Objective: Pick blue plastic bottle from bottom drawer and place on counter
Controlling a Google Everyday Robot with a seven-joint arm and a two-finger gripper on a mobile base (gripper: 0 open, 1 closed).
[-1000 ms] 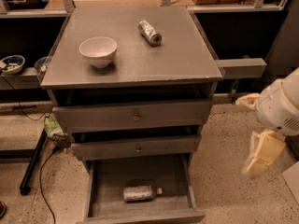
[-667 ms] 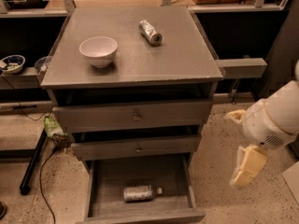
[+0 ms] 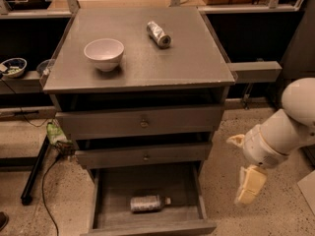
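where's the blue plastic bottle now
In the camera view the blue plastic bottle lies on its side in the open bottom drawer, cap pointing right; the gripper hangs right of the drawer.

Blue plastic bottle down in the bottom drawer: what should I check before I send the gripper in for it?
1. Bottom drawer pulled out: ok, open with its floor showing.
2. Blue plastic bottle reachable: ok, lying on its side on the drawer floor, cap to the right, nothing on it.
3. Gripper lined up: not ok, it hangs to the right of the drawer, outside it and apart from the bottle.
4. Middle drawer out of the way: ok, it looks pushed in.
5. Counter has bare room: ok, white bowl at left, silver can at back, front right free.
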